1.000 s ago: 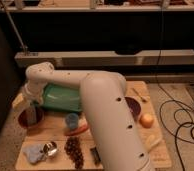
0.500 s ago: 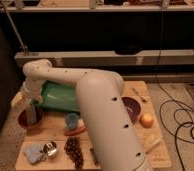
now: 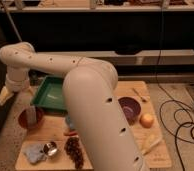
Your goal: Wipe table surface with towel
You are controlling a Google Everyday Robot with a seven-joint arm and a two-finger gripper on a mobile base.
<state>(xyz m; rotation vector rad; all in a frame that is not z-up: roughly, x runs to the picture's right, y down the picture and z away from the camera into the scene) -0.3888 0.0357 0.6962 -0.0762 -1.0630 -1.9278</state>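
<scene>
Towel (image 3: 34, 152) lies bunched at the near-left corner of the table surface (image 3: 50, 131), just beside a metal cup (image 3: 51, 148). Gripper (image 3: 7, 95) hangs farther back at the left edge, beside the green tray (image 3: 50, 95), jaws spread, holding nothing. Judgement: descend centred on the cloth, clear of the cup, and pinch a raised fold. No legible writing.

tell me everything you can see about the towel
The towel is a small rag of pale blue-grey cloth. It lies bunched up, not spread, at the near left corner of the table surface. A small metal cup stands right beside it on its right; whether they touch is unclear. Nothing holds the towel: the gripper hangs farther back by the table's left edge, jaws open.
</scene>
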